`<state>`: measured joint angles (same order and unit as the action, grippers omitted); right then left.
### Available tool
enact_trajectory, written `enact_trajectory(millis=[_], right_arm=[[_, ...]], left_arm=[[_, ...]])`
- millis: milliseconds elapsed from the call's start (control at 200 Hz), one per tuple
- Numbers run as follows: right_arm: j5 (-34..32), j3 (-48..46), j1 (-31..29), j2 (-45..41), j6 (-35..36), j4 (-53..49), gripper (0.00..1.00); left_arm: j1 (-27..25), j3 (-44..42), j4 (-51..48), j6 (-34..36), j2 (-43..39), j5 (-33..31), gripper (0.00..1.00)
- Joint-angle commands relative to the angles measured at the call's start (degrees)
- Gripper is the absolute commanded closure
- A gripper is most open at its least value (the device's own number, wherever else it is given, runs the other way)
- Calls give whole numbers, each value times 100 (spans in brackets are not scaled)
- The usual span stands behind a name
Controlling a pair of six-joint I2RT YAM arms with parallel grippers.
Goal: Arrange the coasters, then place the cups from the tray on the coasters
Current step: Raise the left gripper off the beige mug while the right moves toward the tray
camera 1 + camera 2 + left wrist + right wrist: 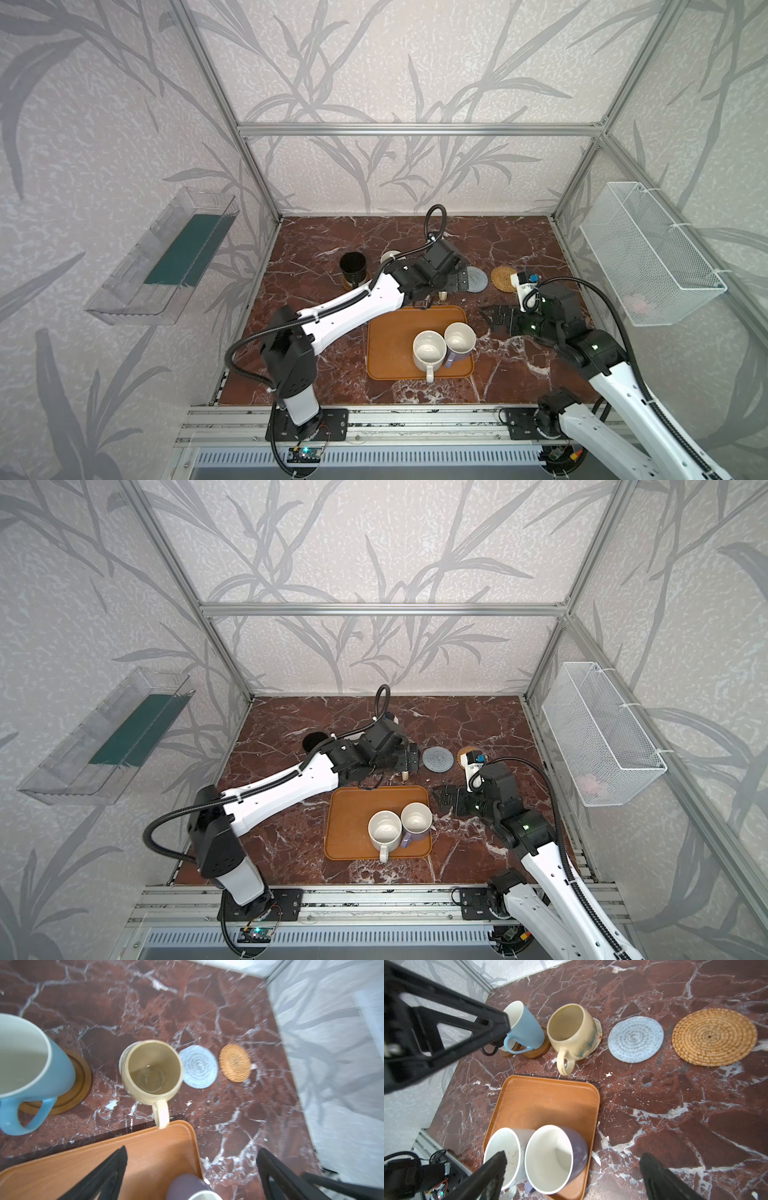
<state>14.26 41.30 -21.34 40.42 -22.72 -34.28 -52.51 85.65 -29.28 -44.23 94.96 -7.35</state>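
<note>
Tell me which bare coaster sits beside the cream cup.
The grey woven coaster; the golden rattan coaster, also bare, lies farther from the cream cup.

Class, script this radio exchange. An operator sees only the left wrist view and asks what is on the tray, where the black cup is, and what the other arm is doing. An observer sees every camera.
Operator: I see part of a lavender cup on the tray. Is anything else there?
Observer: Yes, a white cup stands right beside it on the tray.
Operator: Where is the black cup?
Observer: In a top view it stands on a wooden coaster, leftmost of the cups.
Operator: And the other arm?
Observer: The right gripper hangs open and empty beside the tray's right edge.
</note>
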Motion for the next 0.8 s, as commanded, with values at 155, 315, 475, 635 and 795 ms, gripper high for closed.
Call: enact_trajectory(millis=[155, 315, 475, 635, 795], right_arm=[[-397, 191, -1073, -400, -332, -810, 1], [-1414, 204, -2339, -310, -610, -911, 1], [-2738, 282, -3928, -87, -999, -991, 3], [-3660, 282, -5133, 404, -1614, -889, 5], [-4276, 352, -6082, 1259, -2043, -454, 8]], left_arm=[[39, -1130, 61, 474, -1542, 543, 1], [65, -1807, -192, 448, -2433, 674, 1], [166, -2377, -477, 380, -3164, 906, 1], [237, -2602, -1286, 353, -3445, 730, 1], [291, -3152, -1264, 185, -3769, 823, 1]])
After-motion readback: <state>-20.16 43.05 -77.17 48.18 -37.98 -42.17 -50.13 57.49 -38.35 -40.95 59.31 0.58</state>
